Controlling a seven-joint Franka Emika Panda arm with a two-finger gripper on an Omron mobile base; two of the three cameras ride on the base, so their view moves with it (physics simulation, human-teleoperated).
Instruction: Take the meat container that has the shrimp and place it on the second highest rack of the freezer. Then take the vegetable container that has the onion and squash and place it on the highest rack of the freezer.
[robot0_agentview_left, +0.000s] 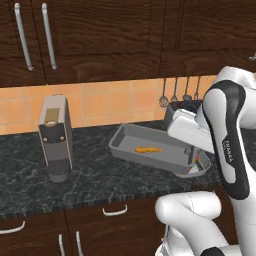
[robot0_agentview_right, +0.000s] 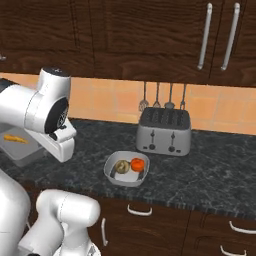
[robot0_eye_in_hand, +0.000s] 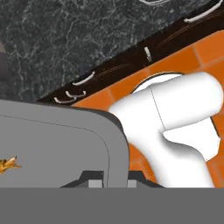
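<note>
The gripper (robot0_eye_in_hand: 109, 177) is closed on the rim of the meat container (robot0_agentview_left: 150, 142), with one finger on each side of the grey wall at its right end. The container is tilted, its right end high, and seems lifted above the dark counter (robot0_agentview_left: 95, 175). The shrimp (robot0_agentview_left: 148, 149) lies on its floor. The white hand sits over the right end of the tray, and the forearm rises steeply from it to the right. A pale bowl (robot0_agentview_right: 126, 169) with vegetables stands before the toaster (robot0_agentview_right: 164, 131). A coffee machine (robot0_agentview_left: 55, 136) stands to the left.

shrimp (robot0_agentview_left: 148, 149) lies in the meat container (robot0_agentview_left: 131, 139), right of the coffee machine (robot0_agentview_left: 55, 137).
</note>
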